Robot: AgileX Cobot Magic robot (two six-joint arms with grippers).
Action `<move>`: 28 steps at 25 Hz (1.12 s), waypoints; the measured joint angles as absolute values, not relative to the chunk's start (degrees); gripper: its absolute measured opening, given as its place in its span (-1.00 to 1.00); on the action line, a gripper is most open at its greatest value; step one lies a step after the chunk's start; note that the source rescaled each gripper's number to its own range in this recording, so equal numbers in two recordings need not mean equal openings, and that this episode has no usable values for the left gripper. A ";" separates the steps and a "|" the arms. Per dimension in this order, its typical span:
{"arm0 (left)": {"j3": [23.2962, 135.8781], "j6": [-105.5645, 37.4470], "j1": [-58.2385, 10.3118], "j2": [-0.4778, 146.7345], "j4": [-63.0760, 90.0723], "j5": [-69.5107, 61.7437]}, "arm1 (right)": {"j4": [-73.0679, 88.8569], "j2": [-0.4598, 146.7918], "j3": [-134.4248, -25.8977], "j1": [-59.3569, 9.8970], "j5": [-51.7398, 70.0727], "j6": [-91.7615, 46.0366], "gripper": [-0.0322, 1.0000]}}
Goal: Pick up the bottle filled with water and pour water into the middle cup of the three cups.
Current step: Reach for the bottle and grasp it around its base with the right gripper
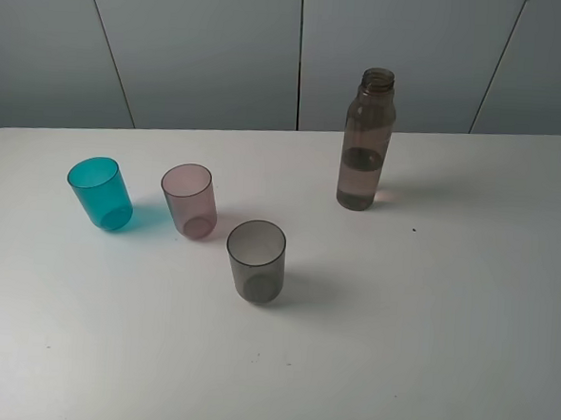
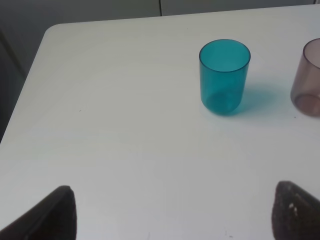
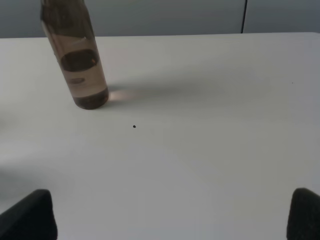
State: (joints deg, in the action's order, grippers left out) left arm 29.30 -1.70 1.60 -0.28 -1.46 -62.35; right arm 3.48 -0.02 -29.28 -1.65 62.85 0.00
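Note:
The smoky brown-grey bottle (image 1: 366,139) stands upright and capless on the white table (image 1: 446,306), partly filled with water; it also shows in the right wrist view (image 3: 77,60). Three cups stand to its left: a teal cup (image 1: 101,192), the pinkish-mauve middle cup (image 1: 189,200) and a smoky-grey cup (image 1: 255,260). The left wrist view shows the teal cup (image 2: 224,76) and the edge of the mauve cup (image 2: 307,77). My left gripper (image 2: 172,215) is open and empty, well short of the teal cup. My right gripper (image 3: 172,215) is open and empty, well short of the bottle. Neither gripper shows in the exterior view.
Grey wall panels (image 1: 300,49) stand behind the table's far edge. A small dark speck (image 1: 414,229) lies on the table right of the bottle. The table's left corner (image 2: 50,31) shows in the left wrist view.

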 joint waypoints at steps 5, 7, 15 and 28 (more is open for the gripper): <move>29.30 -1.70 1.60 -0.28 -1.46 -62.35 | 4.06 -0.12 -30.38 -1.65 62.66 2.16 1.00; 29.30 -1.70 1.60 -0.28 -1.46 -62.35 | 3.89 1.55 -32.80 -1.65 60.53 3.94 1.00; 29.30 -1.70 1.60 -0.28 -1.46 -62.35 | 2.19 24.62 -43.08 -1.65 52.24 5.35 1.00; 29.30 -1.70 1.60 -0.28 -1.46 -62.35 | 1.06 57.14 -43.73 -18.04 27.14 6.31 1.00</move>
State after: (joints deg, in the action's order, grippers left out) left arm 29.30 -1.70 1.60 -0.28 -1.46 -62.35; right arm 1.06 57.14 -43.73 -18.04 27.14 6.31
